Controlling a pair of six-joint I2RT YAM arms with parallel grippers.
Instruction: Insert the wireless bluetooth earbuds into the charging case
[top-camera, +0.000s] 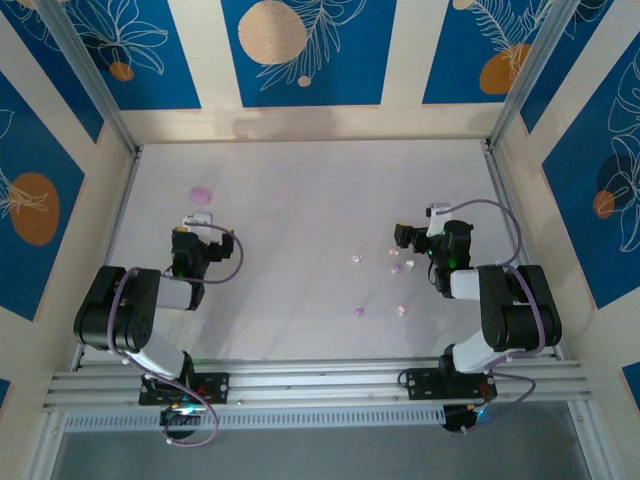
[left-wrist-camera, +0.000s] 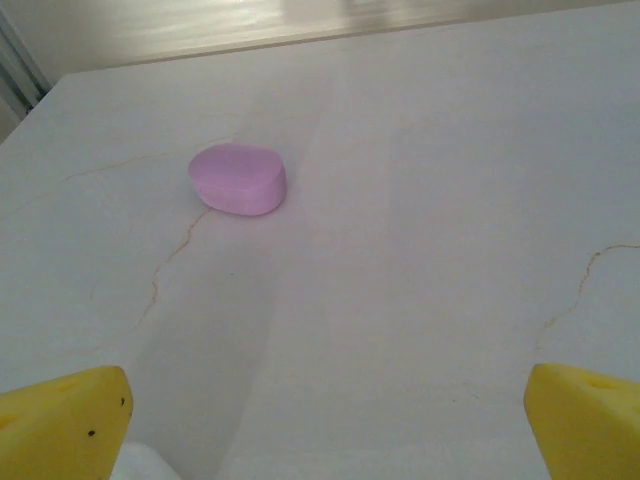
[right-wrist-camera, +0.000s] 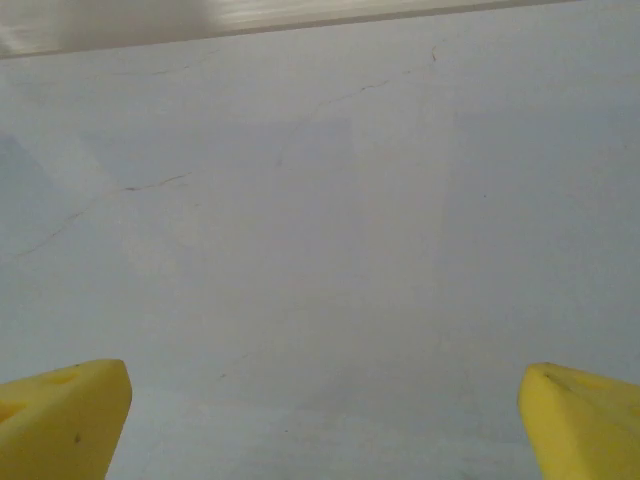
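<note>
White bench (top-camera: 300, 190), faint hairline cracks across its surface, blue patterned panels on the walls around it.

Left arm (top-camera: 130, 310) bent at the near-left edge. Right arm (top-camera: 510, 305) bent at the near-right edge. Both reach toward the far wall.

Left claw (left-wrist-camera: 325, 425): jaws spread wide, nothing between them, over bare bench. A small white shape sits at the bottom edge of the left wrist view by the left jaw; cannot tell what it is.

Right claw (right-wrist-camera: 325, 420): jaws spread wide, nothing between them, bare bench ahead.

Pink case (left-wrist-camera: 238, 179), rounded like a pebble, lid down, lies flat on the bench ahead of the left claw, well apart from it and toward the far left.

Wireless bluetooth earbuds (top-camera: 359, 311): tiny white, pale pink and purple buds, scattered loose on the bench right of centre. Some lie just beside the right claw, others nearer the front rail. All are well apart from the pink case.
</note>
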